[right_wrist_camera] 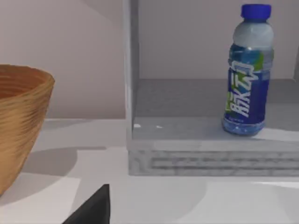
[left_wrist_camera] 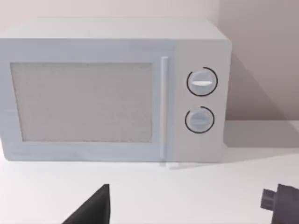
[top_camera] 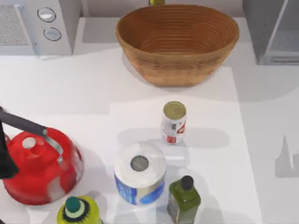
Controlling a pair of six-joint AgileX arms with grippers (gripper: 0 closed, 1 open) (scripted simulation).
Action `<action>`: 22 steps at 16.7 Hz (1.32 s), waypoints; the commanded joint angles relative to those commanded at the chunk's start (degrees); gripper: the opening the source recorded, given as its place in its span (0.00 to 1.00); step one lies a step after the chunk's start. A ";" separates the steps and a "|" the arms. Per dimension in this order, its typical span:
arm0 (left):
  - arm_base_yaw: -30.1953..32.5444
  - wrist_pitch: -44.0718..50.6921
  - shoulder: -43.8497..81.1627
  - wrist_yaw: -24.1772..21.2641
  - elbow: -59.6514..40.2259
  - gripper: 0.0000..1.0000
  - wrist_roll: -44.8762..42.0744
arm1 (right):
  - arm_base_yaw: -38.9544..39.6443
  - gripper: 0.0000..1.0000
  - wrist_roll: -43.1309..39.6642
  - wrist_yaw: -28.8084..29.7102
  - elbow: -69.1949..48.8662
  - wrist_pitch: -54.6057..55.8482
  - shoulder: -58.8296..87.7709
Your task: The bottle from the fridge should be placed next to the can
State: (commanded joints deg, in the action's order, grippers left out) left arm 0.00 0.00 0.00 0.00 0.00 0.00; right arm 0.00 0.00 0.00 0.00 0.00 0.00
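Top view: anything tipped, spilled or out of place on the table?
Nothing stands out. The can, paper roll, dark green bottle, red kettle and basket all sit upright with no spill. In the right wrist view the bottle stands upright inside the open fridge.

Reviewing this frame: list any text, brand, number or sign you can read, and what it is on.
Only one can be read for certain.
bottle in the fridge: large white characters on the blue label, 脉动.
can: red markings, too small to read.
paper roll: blue print, unreadable.
microwave: two dials, no legible marks.
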 joint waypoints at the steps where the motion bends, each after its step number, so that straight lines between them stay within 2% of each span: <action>1: 0.00 0.00 0.00 0.00 0.00 1.00 0.00 | 0.00 1.00 0.00 0.00 0.00 0.00 0.00; 5: 0.00 0.00 0.00 0.00 0.00 1.00 0.00 | -0.72 1.00 -0.06 -0.40 -2.47 3.19 3.56; 9: 0.00 0.00 0.00 0.00 0.00 1.00 0.00 | -2.72 1.00 -0.09 -2.09 -9.91 13.03 16.88; 22: 0.00 0.00 0.00 0.00 0.00 1.00 0.00 | -11.71 1.00 0.32 -10.12 -42.16 56.41 100.10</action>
State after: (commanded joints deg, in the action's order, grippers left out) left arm 0.00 0.00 0.00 0.00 0.00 0.00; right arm -11.71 0.32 -10.12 -42.16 56.41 100.10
